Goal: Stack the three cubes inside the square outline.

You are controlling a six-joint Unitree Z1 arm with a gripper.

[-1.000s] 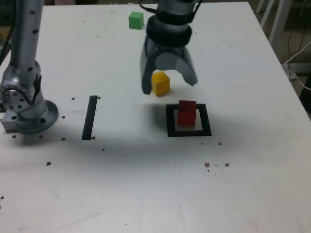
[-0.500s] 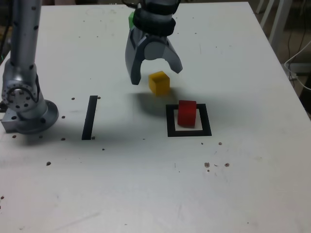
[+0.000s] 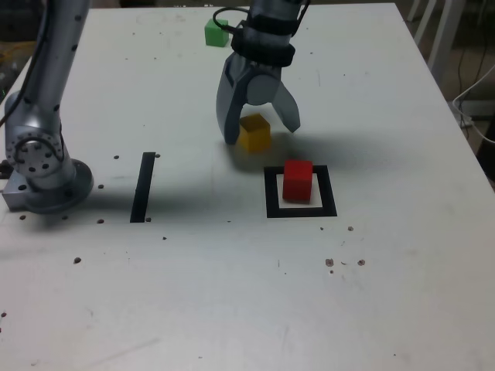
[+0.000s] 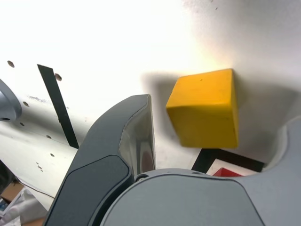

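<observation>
- Small matte yellow cube (image 3: 254, 133) sits on the white table (image 3: 387, 255), just outside the thick black square outline (image 3: 301, 192).
- Grey gripper (image 3: 259, 130) straddles it, jaws spread apart, with a gap at each side.
- Red cube (image 3: 298, 179) inside the outline; green cube (image 3: 216, 32) near the far edge, well apart.

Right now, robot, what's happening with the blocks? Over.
Gripper open, straddling yellow cube, not gripping. Red cube inside square outline. Green cube far back. Nothing in the way.
</observation>
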